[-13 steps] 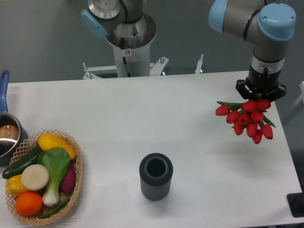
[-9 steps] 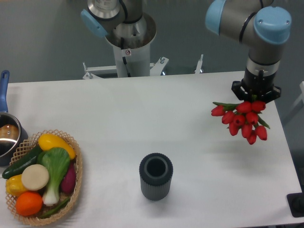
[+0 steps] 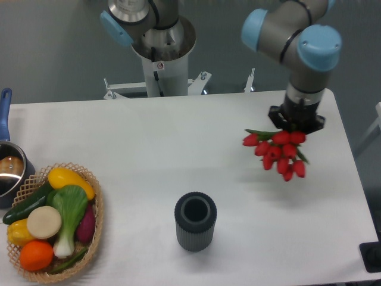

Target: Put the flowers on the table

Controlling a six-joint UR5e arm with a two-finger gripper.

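Nearest me, at the front left, I see the basket (image 3: 98,223) of vegetables sitting on the table (image 3: 178,149): an orange one at the front, yellow ones, a pale round slice, a green leafy stalk and a dark cucumber along its left rim. Just behind it, at the left edge, a pot (image 3: 9,170) with a blue handle is partly cut off by the frame.

Toward the front centre stands the vase (image 3: 195,221), dark, ribbed, upright, its mouth open to the camera and nothing in it. It is well apart from the basket and from the arm.

Farther back on the right, I have the flowers (image 3: 277,152) hanging in the air over the right part of the table, red buds pointing down and toward me, a green leaf sticking out to the left. They are not in contact with the tabletop. They sit right under the gripper (image 3: 296,122), which points straight down; its fingers are hidden behind the dark flange and the buds, so I cannot tell how wide they stand, though the bunch hangs from there.

Behind that, the arm's grey links with blue caps rise toward the top right, and the arm's base (image 3: 161,42) stands past the far edge.
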